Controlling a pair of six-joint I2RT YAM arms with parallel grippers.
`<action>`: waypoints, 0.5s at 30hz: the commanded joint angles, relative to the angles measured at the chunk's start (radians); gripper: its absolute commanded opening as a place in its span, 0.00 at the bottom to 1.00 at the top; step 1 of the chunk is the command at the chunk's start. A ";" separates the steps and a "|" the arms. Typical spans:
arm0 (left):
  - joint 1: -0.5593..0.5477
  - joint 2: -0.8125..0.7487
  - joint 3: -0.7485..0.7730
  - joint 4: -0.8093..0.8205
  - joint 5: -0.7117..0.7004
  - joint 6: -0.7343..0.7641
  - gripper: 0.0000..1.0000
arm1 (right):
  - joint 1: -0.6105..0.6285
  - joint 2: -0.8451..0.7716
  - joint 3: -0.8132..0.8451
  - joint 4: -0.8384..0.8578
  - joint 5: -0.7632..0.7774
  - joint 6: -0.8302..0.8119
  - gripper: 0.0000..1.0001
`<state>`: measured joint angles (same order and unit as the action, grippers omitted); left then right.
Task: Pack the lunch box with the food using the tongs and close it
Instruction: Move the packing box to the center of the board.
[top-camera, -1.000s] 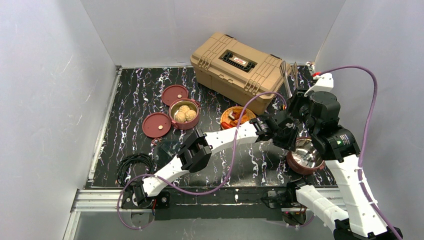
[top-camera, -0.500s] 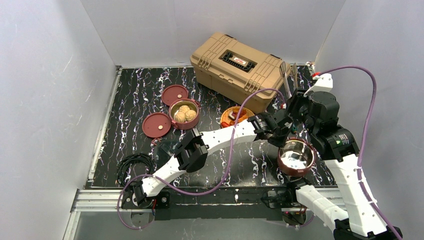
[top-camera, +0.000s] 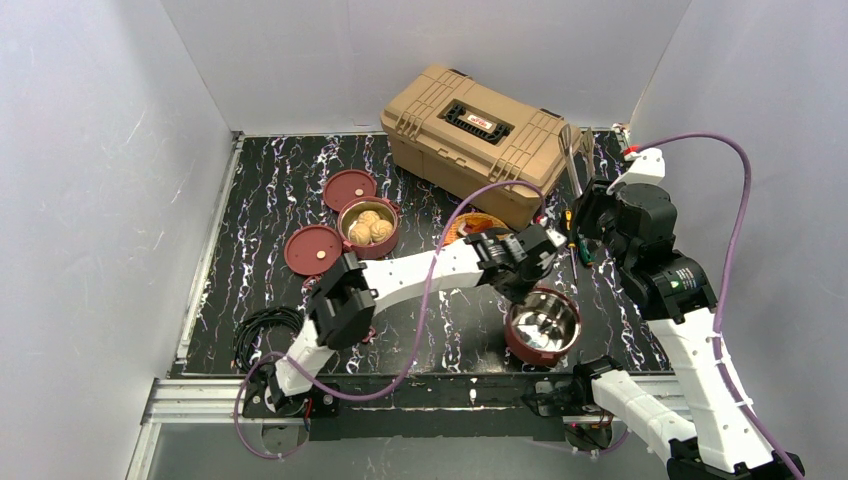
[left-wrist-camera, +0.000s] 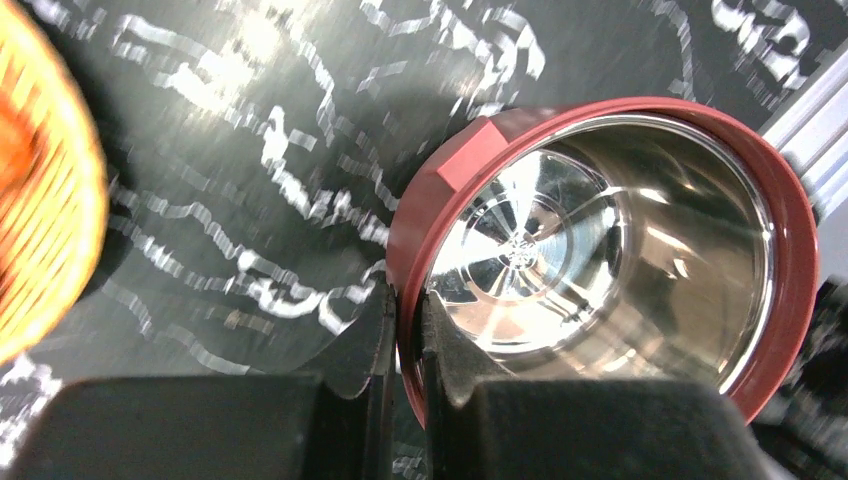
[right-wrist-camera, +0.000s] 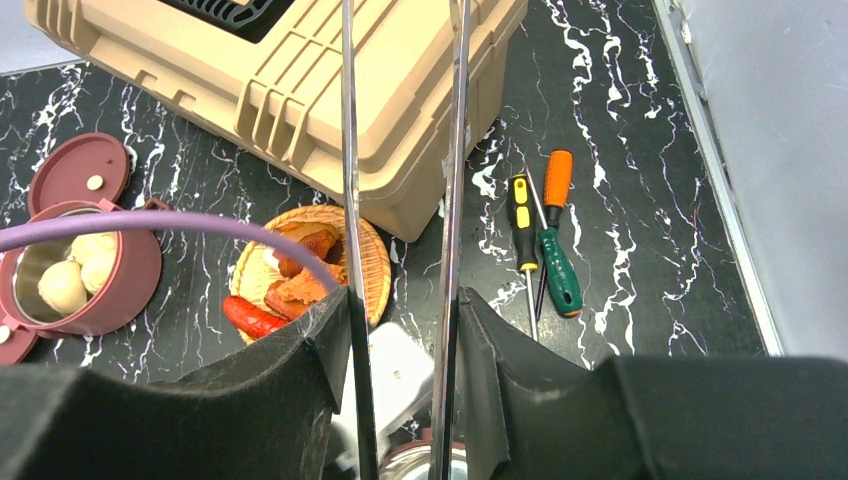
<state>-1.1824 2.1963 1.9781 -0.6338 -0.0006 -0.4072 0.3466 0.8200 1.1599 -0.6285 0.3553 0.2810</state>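
My left gripper (left-wrist-camera: 405, 310) is shut on the near rim of an empty steel-lined maroon lunch box bowl (left-wrist-camera: 600, 250), one finger inside and one outside. From above, that bowl (top-camera: 543, 325) sits near the table's front edge, under the left gripper (top-camera: 525, 283). A second bowl (top-camera: 368, 228) holds beige buns (right-wrist-camera: 62, 285), with two flat lids (top-camera: 349, 189) (top-camera: 314, 250) beside it. My right gripper (right-wrist-camera: 400, 310) holds the tongs (right-wrist-camera: 348, 150), whose two slim arms point up past the toolbox. Orange and red food chunks (right-wrist-camera: 290, 285) lie on a woven plate (right-wrist-camera: 375, 255).
The big tan toolbox (top-camera: 475, 140) stands at the back. Three screwdrivers (right-wrist-camera: 555, 250) lie right of the plate. A coil of black cable (top-camera: 268, 330) sits at the front left. Grey walls close in the left, back and right sides.
My left gripper closed on the empty bowl's rim and carried it left, from under the right arm toward the front centre-right. The right gripper and tongs stayed put.
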 joint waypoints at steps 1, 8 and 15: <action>-0.005 -0.265 -0.164 -0.004 -0.085 0.103 0.00 | -0.001 -0.013 -0.022 0.067 -0.019 -0.013 0.48; -0.005 -0.551 -0.480 0.014 -0.219 0.270 0.00 | -0.002 -0.026 -0.051 0.088 -0.108 -0.049 0.48; 0.116 -0.708 -0.665 -0.039 -0.246 0.329 0.00 | -0.001 -0.014 -0.076 0.109 -0.362 -0.109 0.49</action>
<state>-1.1610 1.5669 1.3647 -0.6437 -0.2249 -0.1226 0.3462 0.8074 1.0863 -0.5957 0.1692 0.2218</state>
